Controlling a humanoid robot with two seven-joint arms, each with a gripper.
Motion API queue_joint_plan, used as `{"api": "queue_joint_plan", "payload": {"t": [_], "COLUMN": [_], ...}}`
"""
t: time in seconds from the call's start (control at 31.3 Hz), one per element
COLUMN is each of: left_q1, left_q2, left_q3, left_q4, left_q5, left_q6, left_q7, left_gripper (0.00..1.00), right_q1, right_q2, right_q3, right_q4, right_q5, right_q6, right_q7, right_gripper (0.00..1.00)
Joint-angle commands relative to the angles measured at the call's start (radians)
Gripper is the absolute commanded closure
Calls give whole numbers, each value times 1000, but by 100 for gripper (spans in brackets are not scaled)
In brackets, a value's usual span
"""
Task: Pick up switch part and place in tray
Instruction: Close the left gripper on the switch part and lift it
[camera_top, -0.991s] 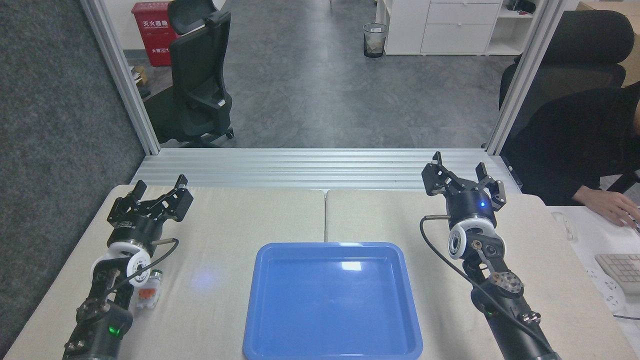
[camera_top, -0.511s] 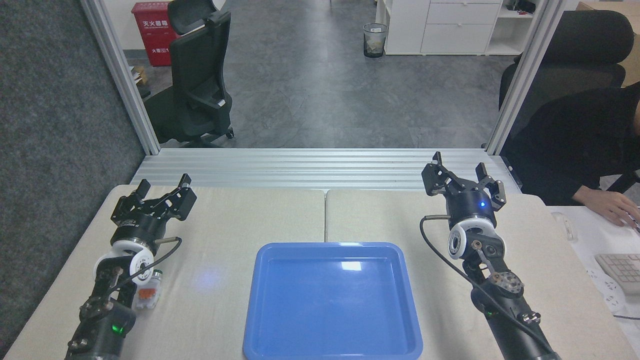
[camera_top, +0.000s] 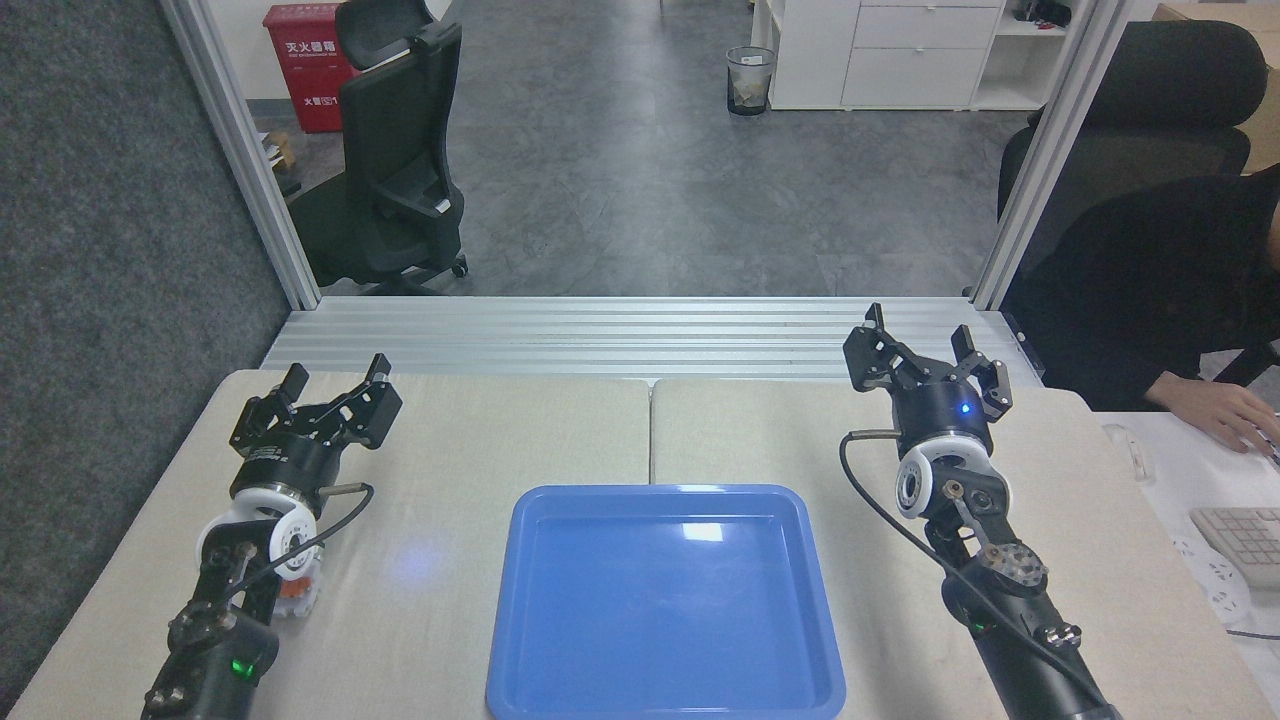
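Both grippers hover unclenched and empty over the table, left gripper (camera_top: 335, 400) ahead of its target and right gripper (camera_top: 925, 350) parked clear, while the switch part (camera_top: 297, 590) lies on the cloth half-hidden under the left wrist, well behind the fingers, left of the empty tray (camera_top: 665, 700).

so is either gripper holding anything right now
Nothing is held. Left gripper and right gripper are both open and empty. The switch part lies on the table, mostly hidden behind the left wrist; the tray has nothing in it.
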Motion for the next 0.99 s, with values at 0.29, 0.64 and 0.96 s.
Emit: {"api": "queue_joint_plan", "payload": {"t": [0.29, 0.64, 0.96], "left_q1": [335, 424, 426], "left_q2": [-60, -62, -62], "left_q3": [-52, 108, 109], "left_q4": [-167, -180, -136], "left_q5": [-244, -243, -241], "left_q6": [185, 124, 165], "left_q7": [109, 130, 153], "left_gripper": [0, 0, 0], "right_q1": [0, 0, 0], "right_q2": [0, 0, 0], "right_q3": [0, 0, 0], "right_q4": [-1, -1, -1], "right_q5": [0, 0, 0], "right_q6": [0, 0, 0], "right_q7": [0, -1, -1], "right_gripper": [0, 0, 0]}}
